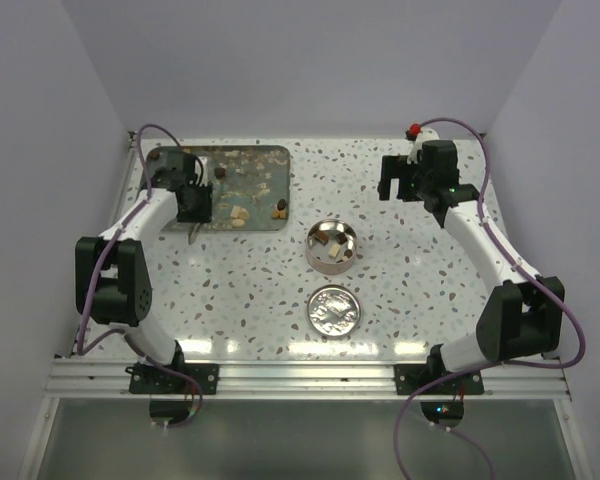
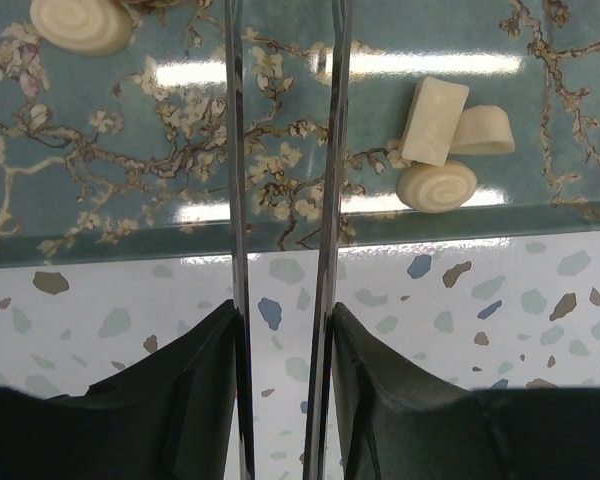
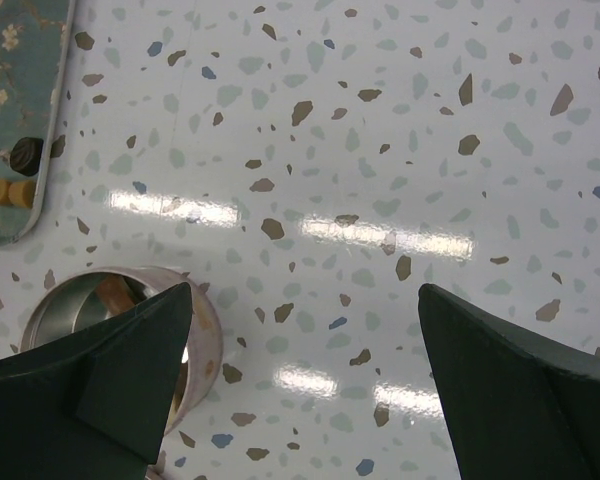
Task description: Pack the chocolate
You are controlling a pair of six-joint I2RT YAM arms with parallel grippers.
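Nearest me, the round lid (image 1: 334, 308) lies just this side of the open tin (image 1: 332, 247), which holds a few chocolate lumps (image 3: 113, 292). Left of the tin, my left claw (image 2: 285, 330) clenches thin metal tweezers (image 2: 234, 150). Their blades are parted on nothing and reach over the blossom-patterned tray (image 2: 130, 200), where more lumps lie. Right of the tin, my right claw (image 3: 305, 300) gapes empty above the speckled table (image 3: 380, 150), with pale walls beyond.
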